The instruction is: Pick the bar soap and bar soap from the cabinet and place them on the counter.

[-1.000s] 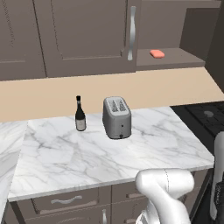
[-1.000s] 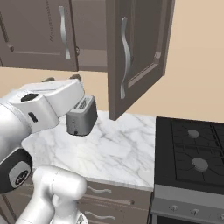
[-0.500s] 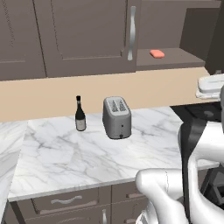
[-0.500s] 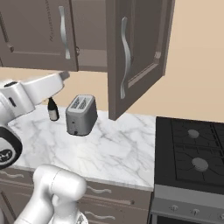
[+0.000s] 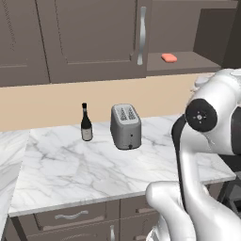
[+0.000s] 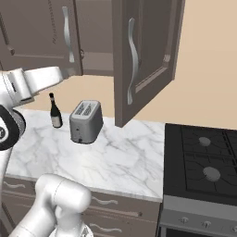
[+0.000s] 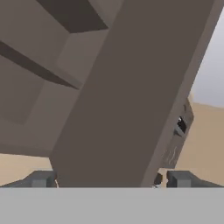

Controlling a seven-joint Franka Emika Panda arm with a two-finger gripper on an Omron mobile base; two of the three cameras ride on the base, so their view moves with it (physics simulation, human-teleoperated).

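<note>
You've got one bar soap (image 5: 169,57) in plain sight in the left base view, lying flat on the open shelf of the cabinet (image 5: 94,37), set back from the shelf's front edge, just right of the closed door with the long silver handle (image 5: 141,35). Its long axis runs left to right across that view, roughly along the shelf front. A second bar I can't make out anywhere; the back of the shelf is dark. From the right base view the open cabinet door (image 6: 143,55) swings out toward you and screens the shelf behind it, so no soap there. Your arm cuts off a fair bit: in the left base view its big white joint covers the right end of the table (image 5: 94,164), and in the right base view it reaches in from the left edge, toward the cabinet underside. In the hand view your tool (image 7: 111,179) sits wide open, the two dark tips far apart at the bottom with nothing between them, looking up at a broad grey-brown panel edge too close to read; a small dark fitting beside it is blurred. Down on the table, the toaster (image 5: 125,126) stands upright with the dark bottle (image 5: 86,123) just to its left, apart from it. The stove (image 6: 203,162) sits at the right.
</note>
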